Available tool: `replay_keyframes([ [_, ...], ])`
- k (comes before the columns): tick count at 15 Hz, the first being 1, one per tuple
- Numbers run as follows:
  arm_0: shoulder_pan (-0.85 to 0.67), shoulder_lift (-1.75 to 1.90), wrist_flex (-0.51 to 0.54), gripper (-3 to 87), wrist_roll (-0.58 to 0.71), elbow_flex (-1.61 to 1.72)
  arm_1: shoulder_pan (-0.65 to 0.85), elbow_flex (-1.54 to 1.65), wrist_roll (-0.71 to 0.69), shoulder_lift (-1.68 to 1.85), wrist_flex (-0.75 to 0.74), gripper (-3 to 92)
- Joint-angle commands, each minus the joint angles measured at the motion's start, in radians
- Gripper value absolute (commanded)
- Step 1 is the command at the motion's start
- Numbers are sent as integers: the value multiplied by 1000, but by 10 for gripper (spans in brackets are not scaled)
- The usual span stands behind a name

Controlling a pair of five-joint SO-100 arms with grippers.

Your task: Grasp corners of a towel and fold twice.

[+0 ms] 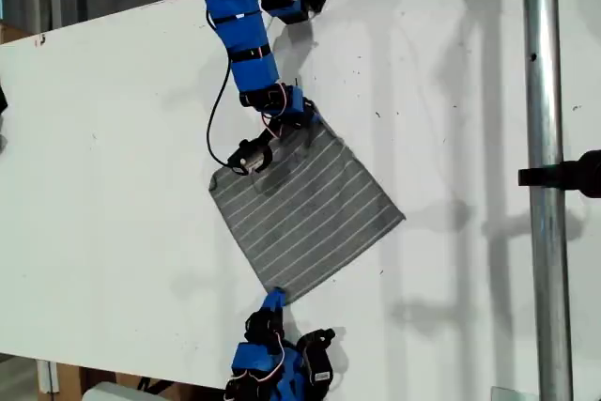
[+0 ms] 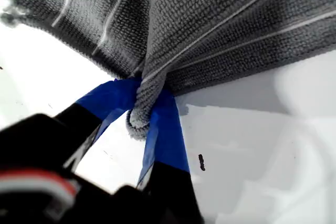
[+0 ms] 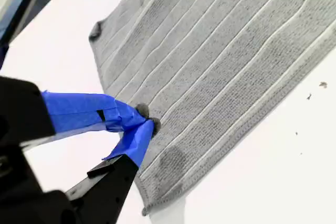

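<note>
The blue-taped fingers (image 2: 165, 129) of my first gripper (image 2: 142, 103) are clamped on one corner of the towel (image 2: 220, 19). The grey fabric is bunched into a small roll between them, and the cloth fans out from that pinch. In the exterior view you see this gripper (image 1: 302, 124) at the towel's far corner (image 1: 315, 121), on the arm that reaches in from the top edge of that view.

The taped fingers (image 3: 79, 111) of my second gripper (image 3: 143, 124) are pressed together at the towel's edge (image 3: 226, 66), with the cloth lying flat beyond them. In the exterior view that gripper (image 1: 274, 300) sits at the near corner (image 1: 278, 294), on the arm at the bottom edge of that view.

There is one towel (image 1: 305, 208), grey with thin white parallel stripes. It lies spread as a diamond on the white table (image 1: 113, 185), roughly in the middle of the exterior view. It has four corners, and one of them is held. The other three are free, one (image 1: 215, 177) towards the exterior view's left, one towards its right and one towards its bottom. The cloth looks slightly raised and shadowed just beside my first gripper.

You can also see one metal pole (image 1: 543, 185) standing at the exterior view's right, with a black clamp (image 1: 563, 176) on it, well apart from the towel.
</note>
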Motion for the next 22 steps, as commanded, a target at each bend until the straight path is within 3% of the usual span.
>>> replay_keyframes([
  [1, 55, -319, -78, -28, -43, -193, 2, -15, -11, 0, -5, -1],
  [5, 225, -1204, -71, -29, 23, -877, 6, -15, -14, -2, -5, -1],
  [9, 402, -1778, 209, -30, 40, -1537, 5, -12, -15, -3, -6, -1],
  [14, 532, -2102, 285, -30, 64, -2049, 2, -9, -17, -2, -11, -1],
  [16, 557, -2131, 233, -26, 123, -2111, 2, -9, -17, -2, -11, -1],
  [17, 557, -2135, 206, 48, 127, -2106, 2, -9, -17, -2, -12, -1],
  [18, 563, -2141, 201, 206, 110, -2100, 2, -8, -17, -2, -12, -1],
  [20, 565, -2175, 172, 265, 150, -2097, 2, -6, -17, -2, -12, -1],
  [22, 571, -2214, 178, 256, 164, -2103, 0, -3, -17, 2, -14, -1],
])
